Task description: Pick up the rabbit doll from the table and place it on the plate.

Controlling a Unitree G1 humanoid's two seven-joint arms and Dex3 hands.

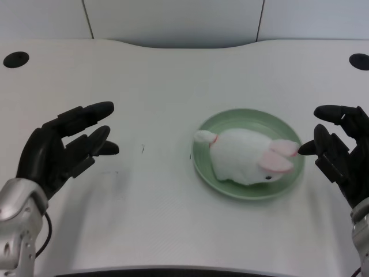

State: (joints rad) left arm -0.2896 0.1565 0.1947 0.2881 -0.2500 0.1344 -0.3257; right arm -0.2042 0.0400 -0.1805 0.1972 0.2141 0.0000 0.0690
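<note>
A robot test bench in a lab-like room is suggested rather than a home. This is shown by a plain white table [155, 190] with a curved cut-out at its far edge, two round black cable holes [15, 59] in its far corners, and bare pale wall panels [173, 17] divided by dark seams behind it.

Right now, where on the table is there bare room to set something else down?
Bare tabletop lies between the left hand and the green plate, and along the far edge behind it. The plate is taken: the rabbit doll fills it.
</note>
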